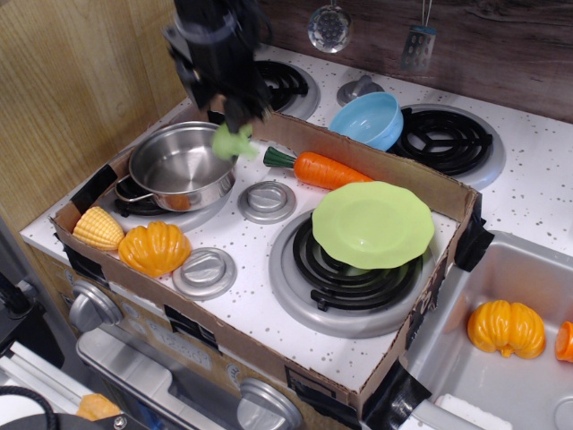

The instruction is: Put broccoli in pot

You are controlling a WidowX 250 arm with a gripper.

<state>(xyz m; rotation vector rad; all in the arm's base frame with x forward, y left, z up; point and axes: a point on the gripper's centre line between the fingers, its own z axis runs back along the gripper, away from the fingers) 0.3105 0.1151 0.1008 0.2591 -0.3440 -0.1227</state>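
The broccoli (235, 141) hangs in the air over the pot's (179, 167) right rim, apparently pinched in the closed pincer (237, 121), though blur hides the tips. A carrot (324, 170) lies right of it; the pumpkin (155, 248) sits below the pot.

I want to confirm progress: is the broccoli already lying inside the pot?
No, the broccoli hangs in the gripper above the right rim of the pot.
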